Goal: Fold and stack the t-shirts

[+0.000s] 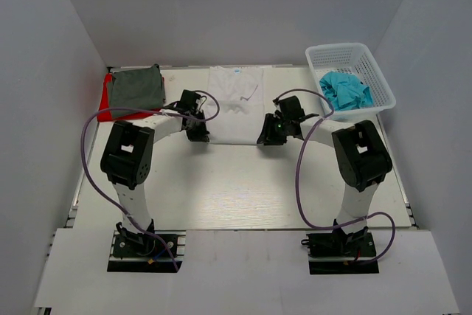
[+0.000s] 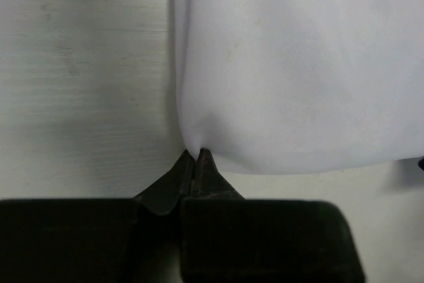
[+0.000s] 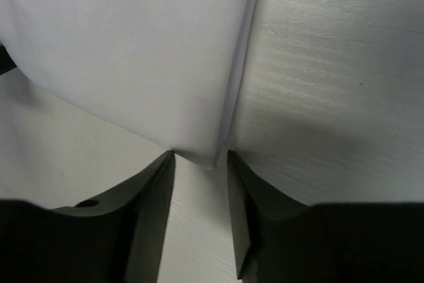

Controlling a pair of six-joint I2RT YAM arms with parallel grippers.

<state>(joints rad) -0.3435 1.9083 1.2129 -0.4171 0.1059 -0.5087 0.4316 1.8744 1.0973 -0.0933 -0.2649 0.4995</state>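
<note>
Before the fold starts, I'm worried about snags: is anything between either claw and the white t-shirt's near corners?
Nothing visible. The left claw pinches the white t-shirt at one near corner; the right claw straddles the other, jaws apart.

Pale wood-grain worktop (image 1: 236, 189), so here's what's sitting on it: a white t-shirt (image 1: 234, 105) folded lengthwise at the middle of the far edge, a red t-shirt (image 1: 106, 101) in the far left corner with a folded grey-green t-shirt (image 1: 136, 86) on top, and a white lattice basket (image 1: 339, 55) at the far right corner.
</note>
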